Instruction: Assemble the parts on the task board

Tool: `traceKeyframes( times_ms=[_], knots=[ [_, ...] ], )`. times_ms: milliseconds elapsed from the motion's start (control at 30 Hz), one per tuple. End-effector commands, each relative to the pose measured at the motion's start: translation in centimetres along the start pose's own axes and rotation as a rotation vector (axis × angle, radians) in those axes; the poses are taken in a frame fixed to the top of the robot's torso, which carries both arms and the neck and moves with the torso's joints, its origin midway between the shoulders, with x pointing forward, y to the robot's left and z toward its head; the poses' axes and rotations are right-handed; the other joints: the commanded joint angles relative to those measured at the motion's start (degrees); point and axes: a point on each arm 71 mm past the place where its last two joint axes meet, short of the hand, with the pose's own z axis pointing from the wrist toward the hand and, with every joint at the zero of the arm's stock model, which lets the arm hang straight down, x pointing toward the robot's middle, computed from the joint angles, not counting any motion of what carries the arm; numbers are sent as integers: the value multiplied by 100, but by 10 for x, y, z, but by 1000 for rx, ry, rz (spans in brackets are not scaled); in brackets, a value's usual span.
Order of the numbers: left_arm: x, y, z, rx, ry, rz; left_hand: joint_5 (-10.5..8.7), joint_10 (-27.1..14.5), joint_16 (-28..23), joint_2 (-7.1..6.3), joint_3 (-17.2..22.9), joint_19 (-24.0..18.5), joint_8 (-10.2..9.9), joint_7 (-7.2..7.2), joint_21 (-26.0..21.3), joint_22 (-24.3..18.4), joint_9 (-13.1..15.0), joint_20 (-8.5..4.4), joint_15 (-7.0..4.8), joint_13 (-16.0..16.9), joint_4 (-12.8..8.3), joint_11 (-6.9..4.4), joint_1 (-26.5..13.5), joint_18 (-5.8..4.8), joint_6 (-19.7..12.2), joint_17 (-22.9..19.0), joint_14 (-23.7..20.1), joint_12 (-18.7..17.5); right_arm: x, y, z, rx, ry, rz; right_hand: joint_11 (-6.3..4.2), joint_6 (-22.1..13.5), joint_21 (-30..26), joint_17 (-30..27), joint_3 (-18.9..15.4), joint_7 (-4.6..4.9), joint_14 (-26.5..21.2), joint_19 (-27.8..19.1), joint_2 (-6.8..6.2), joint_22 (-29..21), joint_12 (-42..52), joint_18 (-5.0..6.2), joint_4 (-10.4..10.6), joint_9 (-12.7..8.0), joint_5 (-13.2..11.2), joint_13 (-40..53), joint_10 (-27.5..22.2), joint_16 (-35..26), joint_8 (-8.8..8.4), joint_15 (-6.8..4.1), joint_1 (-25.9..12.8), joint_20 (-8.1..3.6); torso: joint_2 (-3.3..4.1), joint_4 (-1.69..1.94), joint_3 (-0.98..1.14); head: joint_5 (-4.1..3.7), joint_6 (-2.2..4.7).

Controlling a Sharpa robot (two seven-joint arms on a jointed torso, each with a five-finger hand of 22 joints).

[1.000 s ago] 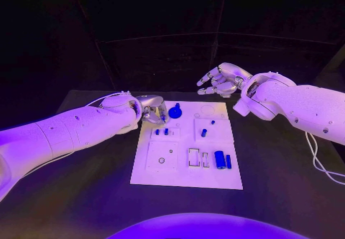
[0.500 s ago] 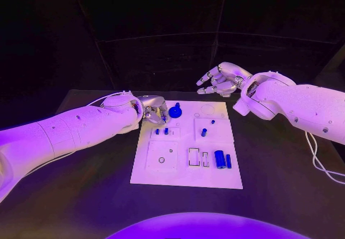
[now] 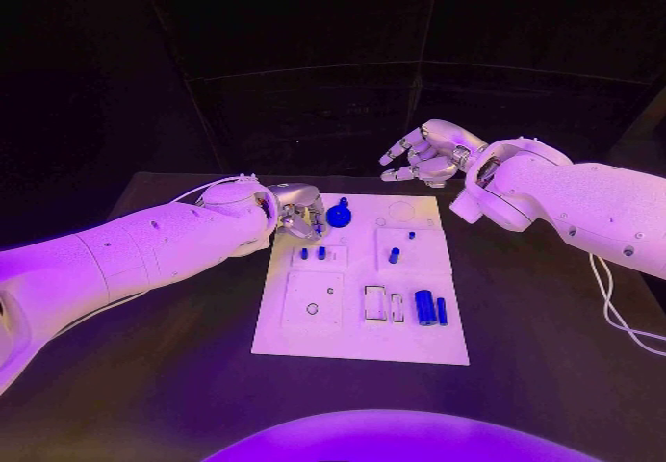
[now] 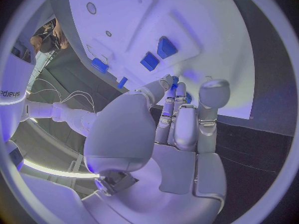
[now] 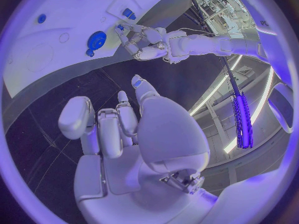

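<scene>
Hovering with empty, spread fingers, right hand (image 3: 427, 154); left hand (image 3: 294, 214) grip by round blue part (image 3: 339, 216) unclear

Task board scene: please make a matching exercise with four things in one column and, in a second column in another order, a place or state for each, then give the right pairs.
Things:
1. left hand
2. right hand
3. blue round part
4. two blue cylinders

Places or states:
A. lie side by side near the board's near right corner
B. raised beyond the task board's far edge, holding nothing
C. at the board's far left corner, fingers curled
D. on the board's far end, beside the left hand

Pairs: 1-C, 2-B, 3-D, 4-A
</scene>
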Motion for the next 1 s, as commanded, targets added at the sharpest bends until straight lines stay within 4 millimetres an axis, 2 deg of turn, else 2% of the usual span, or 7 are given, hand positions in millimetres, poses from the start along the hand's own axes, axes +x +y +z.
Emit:
traceKeyframes(
  times_ms=[33, 533, 1000],
  knots=[
    [4, 1, 1, -22, 42, -2, 12, -30, 14, -20, -20, 23, -58, 23, 11, 3, -23, 2, 1, -11, 31, 33, -100, -117, -27, -21, 70, -71, -1, 1, 0, -11, 0, -1, 5, 2, -34, 111, 33, 10, 307, -30, 34, -4, -15, 53, -3, -4, 20, 6, -26, -34, 16, -41, 1, 4, 1, -3, -2, -8, -10],
    [3, 1, 1, -18, 27, -2, 13, -397, -6, -145, -86, 1, -258, 73, -15, 7, -107, 66, 86, -25, 46, 142, -184, -124, -202, -123, 43, -429, -1, 1, 0, -10, -2, -1, 5, 2, -34, 111, 33, 10, 307, -30, 34, -4, -15, 53, -3, -4, 20, 6, -26, -34, 16, -41, 1, 4, -1, 1, -2, -20, -10],
    [-2, 4, -3, -8, -29, -32, 11, -931, -11, -239, -203, -13, -625, 104, -104, -50, -143, 138, 163, -20, 4, 243, -129, -109, -669, -225, 20, -692, -3, -2, 0, 2, -5, -3, 6, -3, -56, 74, 37, 12, 299, -46, 31, -46, -41, 61, -5, -4, 27, -31, -56, -56, 14, -41, 3, 4, -5, 6, -5, -24, -5]
  ],
)
